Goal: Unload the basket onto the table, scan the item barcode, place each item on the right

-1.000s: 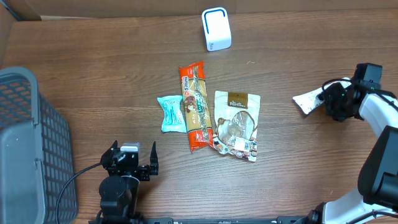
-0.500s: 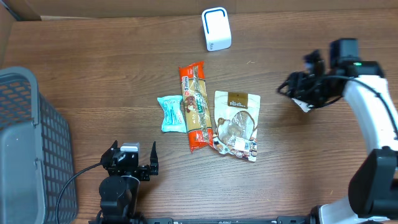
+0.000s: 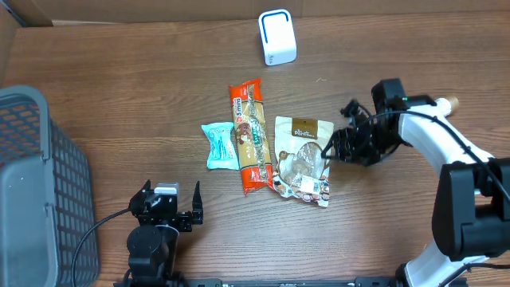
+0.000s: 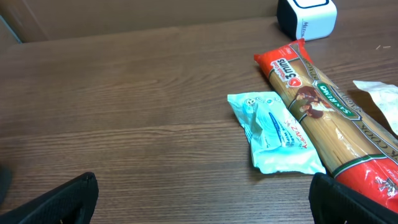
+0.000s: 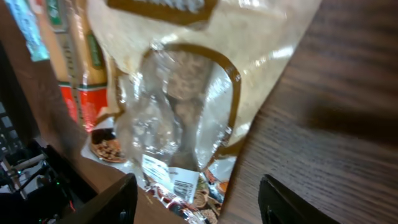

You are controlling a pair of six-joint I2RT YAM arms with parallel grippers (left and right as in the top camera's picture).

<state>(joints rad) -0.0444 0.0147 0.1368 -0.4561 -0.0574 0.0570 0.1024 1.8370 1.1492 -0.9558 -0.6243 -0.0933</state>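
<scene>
The pouch [image 3: 303, 155] lies flat mid-table, just beside the spaghetti packet [image 3: 249, 135]. I judge it light, crinkly and slippery, so I'd pinch its sealed right edge. My right gripper [image 3: 335, 149] hangs over that edge, jaws apart and holding nothing. My left gripper [image 3: 170, 199] also gapes empty. I can't make out what is in the basket [image 3: 32, 159] at far left.

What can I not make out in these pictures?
Barcode label on the clear bag: right wrist view, blurred; overhead, too small.
Pasta pack: left wrist view, one end cut off by the frame edge.
Basket: overhead, cut off by the left edge.
</scene>
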